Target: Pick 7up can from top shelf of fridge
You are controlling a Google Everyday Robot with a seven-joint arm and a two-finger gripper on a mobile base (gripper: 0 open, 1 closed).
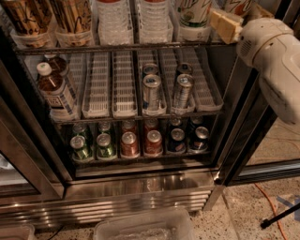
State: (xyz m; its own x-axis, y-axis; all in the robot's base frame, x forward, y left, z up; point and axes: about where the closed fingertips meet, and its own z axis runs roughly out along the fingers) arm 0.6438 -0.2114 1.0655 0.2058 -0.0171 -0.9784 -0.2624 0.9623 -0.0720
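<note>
So the gripper (224, 24) sat up at the top right, in front of the fridge's (140, 190) top shelf (117, 48). Honestly couldn't tell if it was open or closed. The 7up can (193, 11) stood just left of it on that shelf, upright, long axis vertical, its top cut off from view.

Middle rack (213, 111): brown bottles (54, 91) left, four silver-blue cans (151, 89). Lower rack (140, 160): green cans (80, 147), red cans (129, 143), dark cans (177, 139). Orange cable (270, 202) on floor (241, 213).
</note>
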